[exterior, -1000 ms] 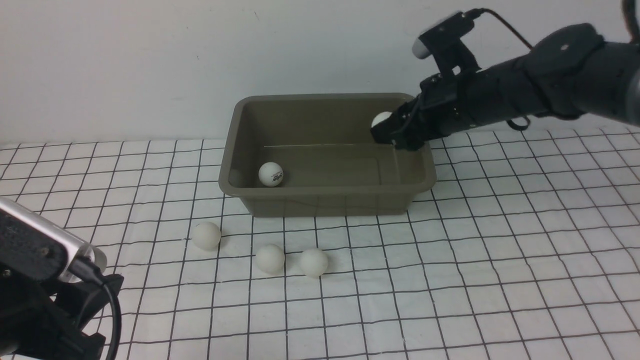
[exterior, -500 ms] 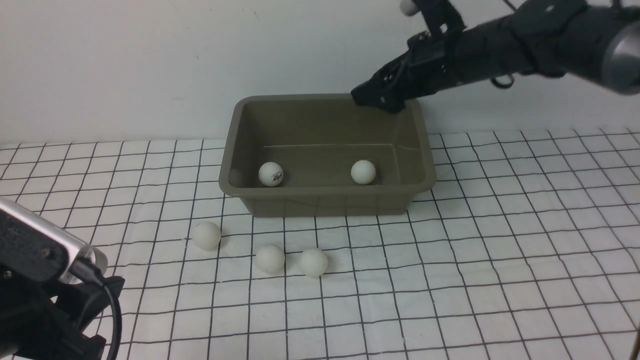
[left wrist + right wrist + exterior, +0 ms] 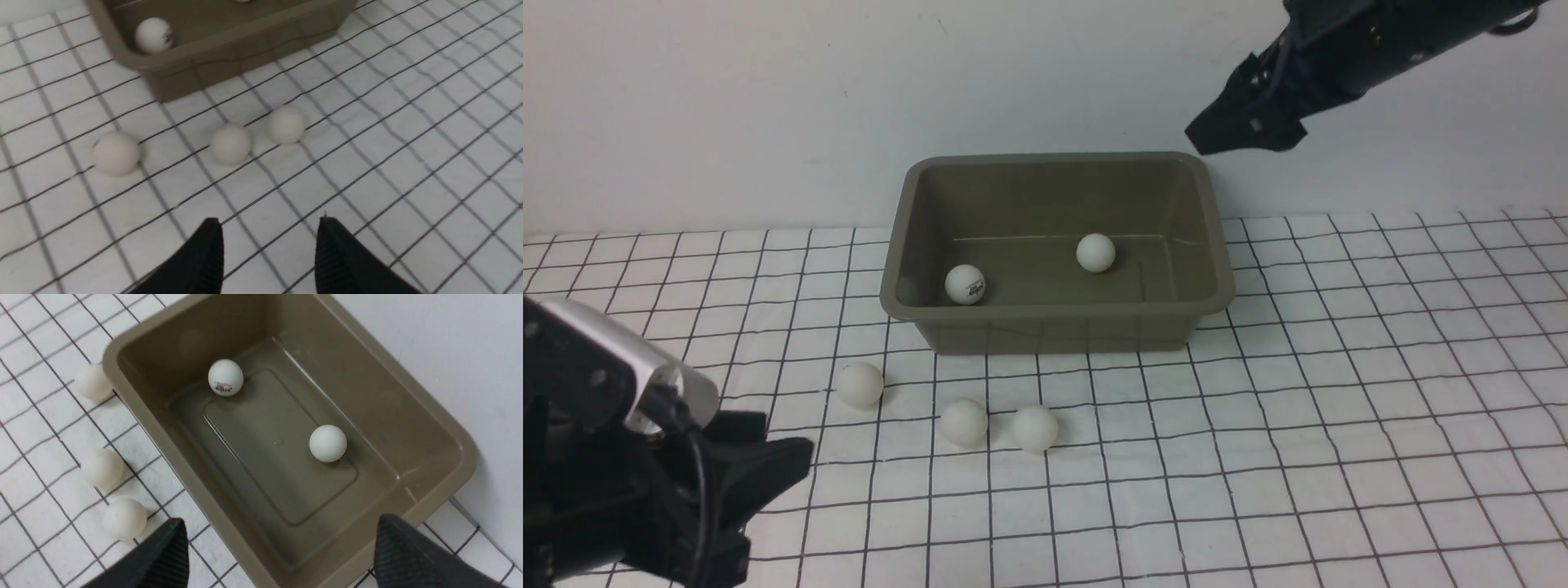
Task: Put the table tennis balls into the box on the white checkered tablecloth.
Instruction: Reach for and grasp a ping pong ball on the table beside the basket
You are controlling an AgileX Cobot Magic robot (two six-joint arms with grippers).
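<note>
Balls (image 3: 1095,252): two lie in the box (image 3: 1062,313), three on the cloth (image 3: 1339,367). Right gripper (image 3: 1217,139) hangs spread and empty. The left gripper (image 3: 269,222), also spread and apparently empty, should centre over a loose ball (image 3: 231,143) and close.

The table tennis ball (image 3: 1095,252) formerly pinched in the right gripper (image 3: 1215,135) has been released onto the floor of the box (image 3: 1054,331) and has rolled toward the far wall. That gripper has been raised and drawn away rightward, jaws spread. The left gripper (image 3: 772,457) has been brought forward at the near left.
</note>
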